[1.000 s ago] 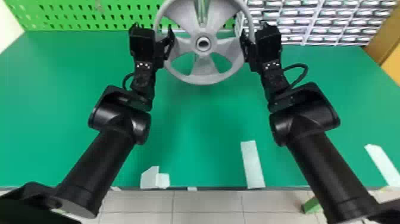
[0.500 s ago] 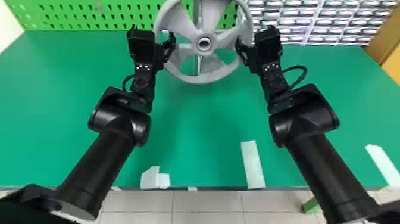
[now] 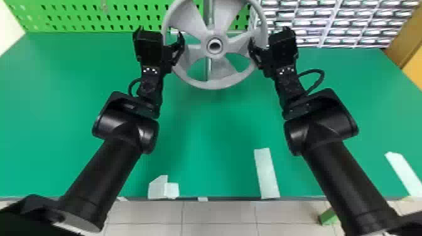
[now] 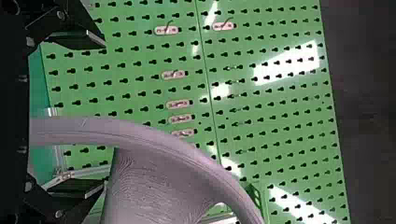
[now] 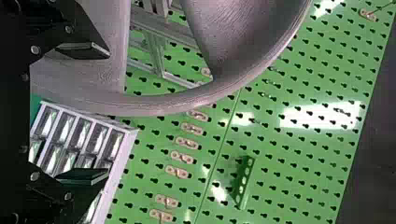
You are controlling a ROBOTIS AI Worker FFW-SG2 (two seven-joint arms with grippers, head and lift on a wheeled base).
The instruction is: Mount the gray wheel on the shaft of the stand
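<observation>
Wheel, gray, round, spoked, plastic-looking point(image 3: 204, 47), in front of silver metal stand point(image 3: 208, 12); can't tell if on shaft. My L gripper point(image 3: 161, 31) at wheel's L rim, R gripper point(image 3: 270, 35) at its R; both wide open, rim betw. fingers, unclamped.

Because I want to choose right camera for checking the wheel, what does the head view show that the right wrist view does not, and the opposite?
Head view: the left gripper at the wheel's left side, a long white tape strip near the table's front edge, and the tiled floor.

Right wrist view: a small green bracket and pinkish plates on the pegboard.

Both: the gray wheel, the right gripper, the green pegboard and the rack of small drawers.
</observation>
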